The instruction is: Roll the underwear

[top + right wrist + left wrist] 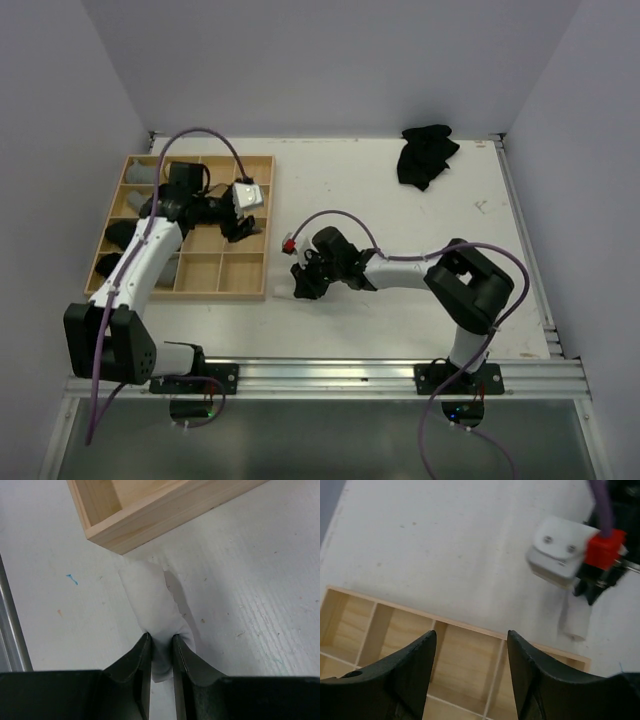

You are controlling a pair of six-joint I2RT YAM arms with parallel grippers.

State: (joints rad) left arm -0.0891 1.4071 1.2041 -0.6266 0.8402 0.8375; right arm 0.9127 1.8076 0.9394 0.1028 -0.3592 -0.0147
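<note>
Right wrist: underwear (152, 605) lengthwise toward tray (150, 525)

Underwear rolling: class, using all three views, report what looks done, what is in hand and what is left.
Done: a grey roll lies in the wooden tray, left column. In hand: the right gripper is shut on a white roll beside the tray's corner; the left gripper hovers open over empty compartments. Left: black underwear lies crumpled at the far edge.
</note>
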